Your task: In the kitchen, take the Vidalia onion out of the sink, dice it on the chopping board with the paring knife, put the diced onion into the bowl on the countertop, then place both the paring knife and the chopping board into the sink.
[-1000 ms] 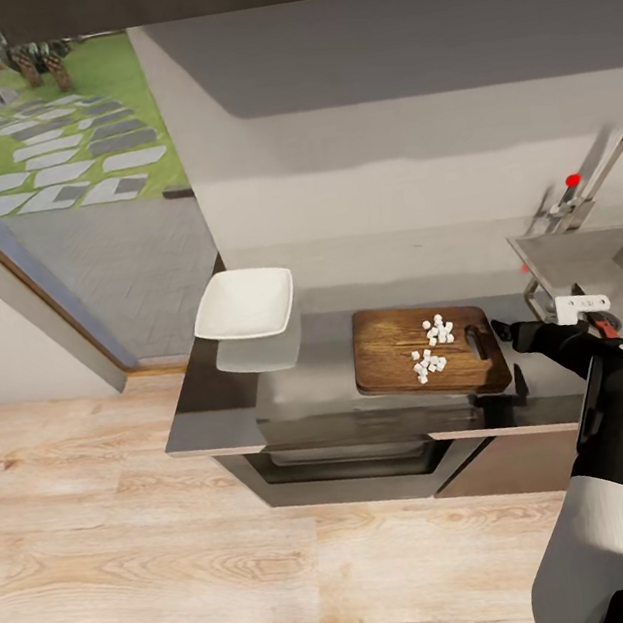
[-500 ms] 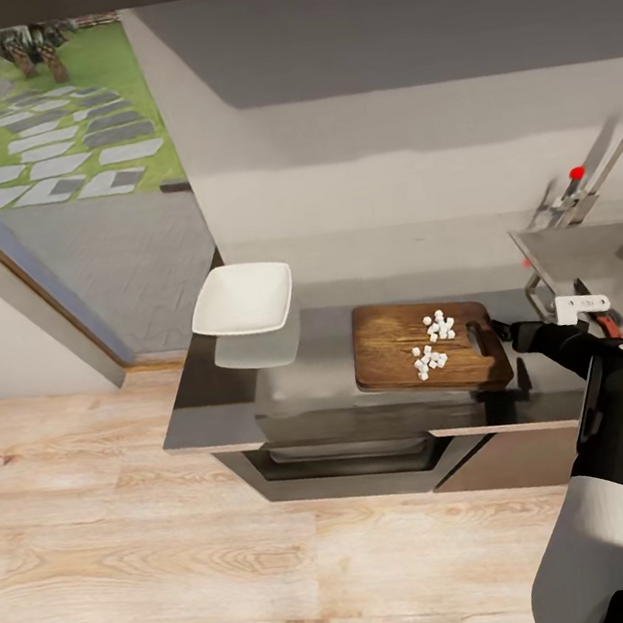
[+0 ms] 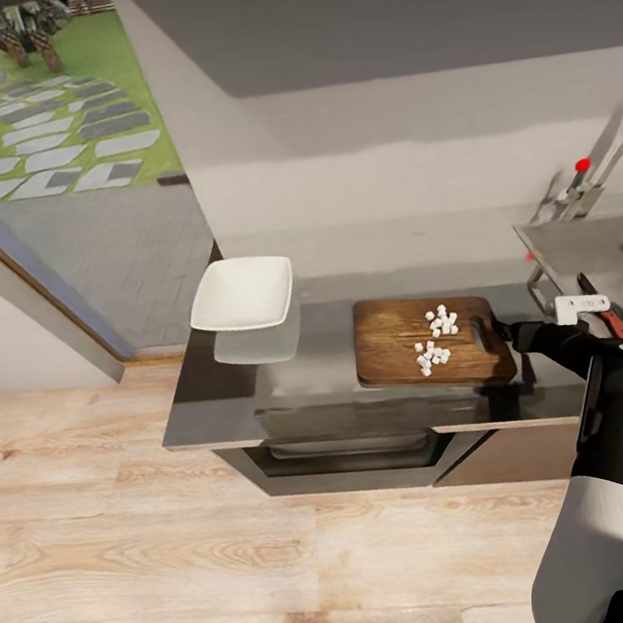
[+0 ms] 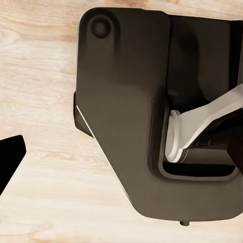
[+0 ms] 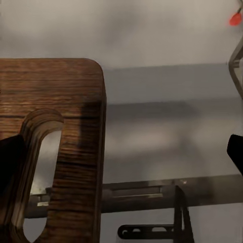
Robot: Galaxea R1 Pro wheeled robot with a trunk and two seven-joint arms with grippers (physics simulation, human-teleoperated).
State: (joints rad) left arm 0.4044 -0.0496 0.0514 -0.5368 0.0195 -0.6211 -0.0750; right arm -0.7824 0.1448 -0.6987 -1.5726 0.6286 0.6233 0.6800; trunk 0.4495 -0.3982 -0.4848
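A: Where's the chopping board [image 3: 428, 343]?
B: On the countertop [image 3: 214, 394], white diced onion [image 3: 436, 339] piled on it. Bowl [image 3: 241, 295] well apart, at the counter's far end.
A: Right gripper [image 3: 505, 328]?
B: At the board's slot-handle end, jaws spread wide, nothing between them.
A: Paring knife [image 3: 603, 308]?
B: By the sink [image 3: 597, 259] edge.
A: Left gripper?
B: Open.

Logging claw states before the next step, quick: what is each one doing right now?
Left claw: open over the wood floor.
Right claw: open beside the chopping board's handle end, holding nothing.
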